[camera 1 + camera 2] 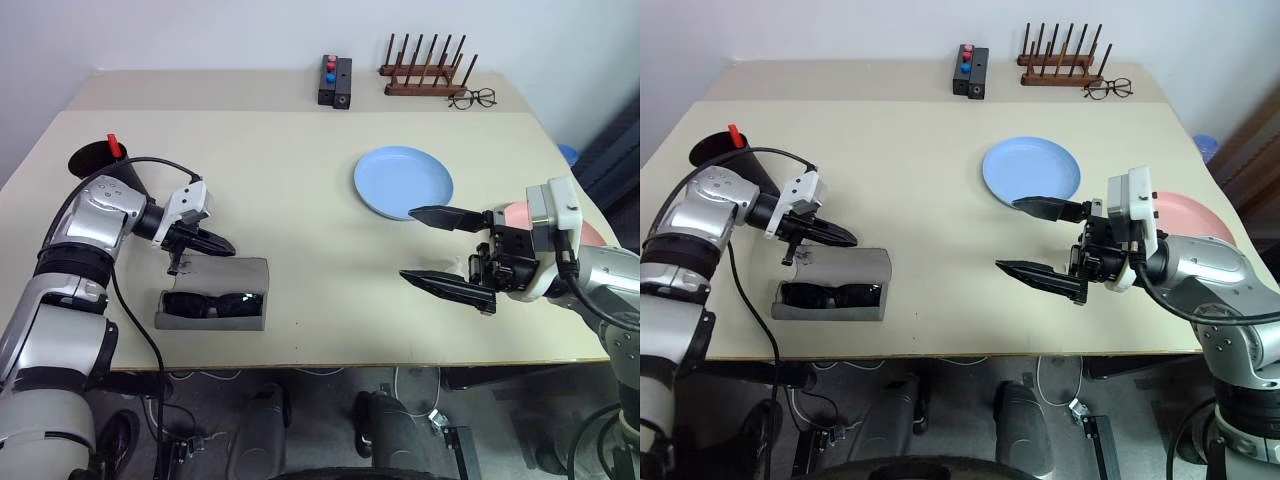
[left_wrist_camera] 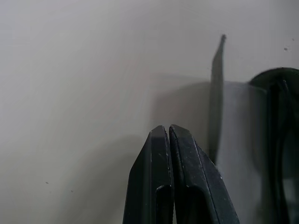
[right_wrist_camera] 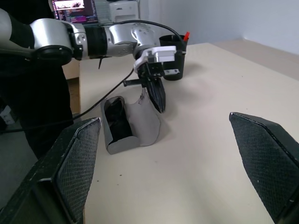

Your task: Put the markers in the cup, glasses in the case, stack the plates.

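Left gripper [image 1: 222,243], pinched shut and empty, hangs just above the grey case's [image 1: 240,272] open lid, sunglasses [image 1: 213,303] inside; best press that lid down squarely. Right gripper [image 1: 447,250] gapes wide, empty.

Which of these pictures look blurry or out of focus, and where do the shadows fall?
Left wrist view: the shut left tool is sharp, while the grey hinged glasses case behind it is soft and smeared. Right wrist view: the open right tool looms blurred at the edges. Left eye view: even light, with soft shadows under the light blue round plate.
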